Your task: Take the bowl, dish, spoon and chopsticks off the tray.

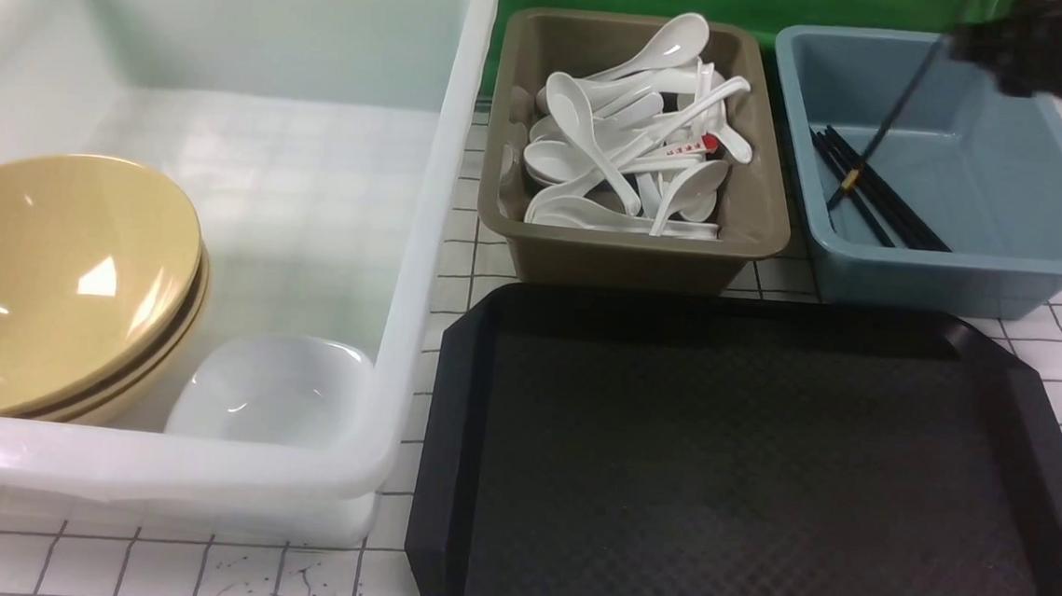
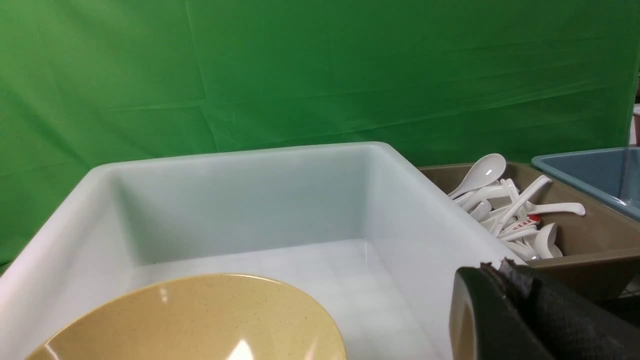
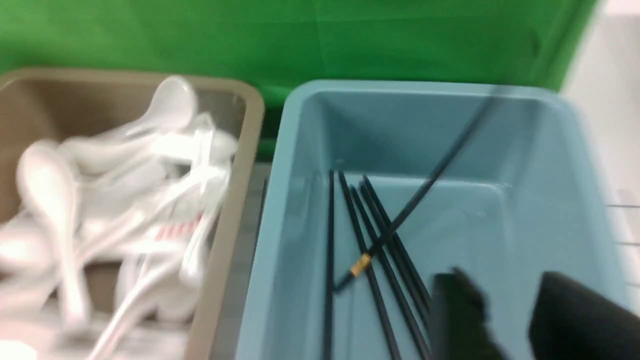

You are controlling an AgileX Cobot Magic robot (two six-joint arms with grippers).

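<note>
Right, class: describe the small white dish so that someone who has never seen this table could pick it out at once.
Start at the big translucent white tub on the left of the table, beside the black tray. In its near corner, next to the stacked tan bowls, sits the small white dish. It is shallow, glossy and rounded-square, far smaller than the bowls and the only white piece in that tub.
</note>
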